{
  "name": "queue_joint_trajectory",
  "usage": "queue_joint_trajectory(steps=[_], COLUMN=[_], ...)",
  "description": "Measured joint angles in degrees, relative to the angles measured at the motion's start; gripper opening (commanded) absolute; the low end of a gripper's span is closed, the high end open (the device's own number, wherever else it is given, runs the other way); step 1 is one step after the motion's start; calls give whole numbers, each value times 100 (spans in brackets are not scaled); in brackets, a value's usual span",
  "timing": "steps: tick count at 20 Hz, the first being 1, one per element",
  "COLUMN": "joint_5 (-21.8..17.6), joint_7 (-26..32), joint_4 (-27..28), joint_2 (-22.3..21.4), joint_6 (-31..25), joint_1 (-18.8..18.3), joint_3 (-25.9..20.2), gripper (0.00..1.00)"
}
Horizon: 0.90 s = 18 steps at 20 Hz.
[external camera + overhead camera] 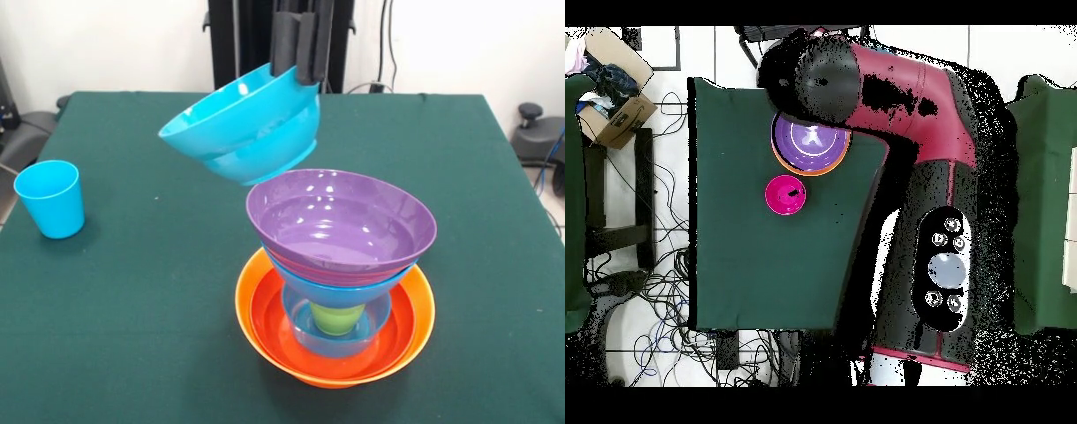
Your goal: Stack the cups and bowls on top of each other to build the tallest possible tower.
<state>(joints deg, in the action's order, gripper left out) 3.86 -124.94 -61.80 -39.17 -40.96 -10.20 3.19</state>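
In the front view my gripper [300, 71] is shut on the rim of a blue bowl [247, 128], which hangs tilted in the air up and to the left of the tower; a second blue bowl seems nested under it. The tower stands in a big orange bowl [265, 340] with a red-orange bowl [397, 331] inside. Above these are the lime green cup [337, 316], a blue bowl [340, 287] and the purple bowl [340, 221] on top. The light blue cup [50, 199] stands upright alone at the left. The overhead view shows the purple bowl [810, 140].
In the overhead view a small pink-red bowl [785, 195] lies on the green table [735, 250] beside the tower, and my red arm [905, 150] covers the table's right side. The pink-red bowl does not show in the front view. The table edge [494, 97] runs behind.
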Motion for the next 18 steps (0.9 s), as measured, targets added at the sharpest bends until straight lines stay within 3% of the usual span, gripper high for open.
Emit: queue_joint_trajectory(steps=[10, 18], joint_5=[279, 434], joint_7=[0, 0], joint_4=[-174, -541], joint_2=[1, 6], joint_6=[93, 744], joint_1=[43, 75], joint_3=[1, 0], gripper=[0, 0])
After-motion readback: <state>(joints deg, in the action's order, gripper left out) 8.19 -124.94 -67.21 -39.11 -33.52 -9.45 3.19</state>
